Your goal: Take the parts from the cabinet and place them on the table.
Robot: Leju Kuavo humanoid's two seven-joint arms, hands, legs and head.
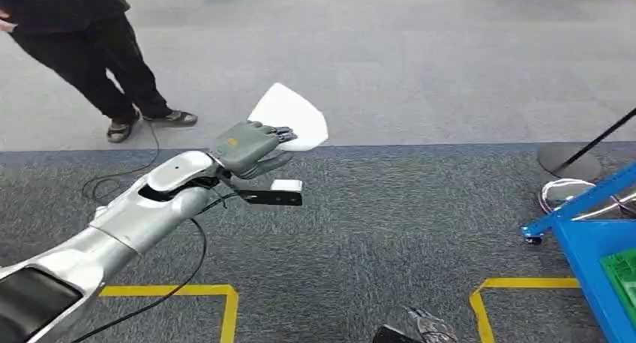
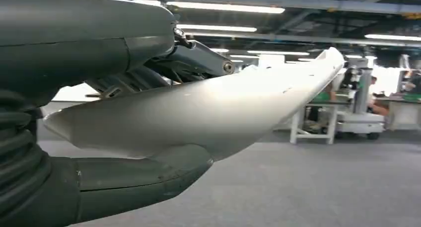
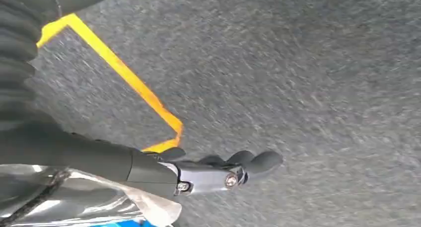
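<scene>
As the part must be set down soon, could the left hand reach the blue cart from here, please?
Probably not: the left hand, holding the white part, is out over carpet, while the blue cart sits far off to its right.

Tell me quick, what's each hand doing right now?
Left hand: holding the white part.
Right hand: holding nothing.

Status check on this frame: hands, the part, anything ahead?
Left hand grips white part, carried over the carpet. Right hand hangs low, fingers curled, holding nothing. Person stands ahead-left; blue cart at right.
</scene>
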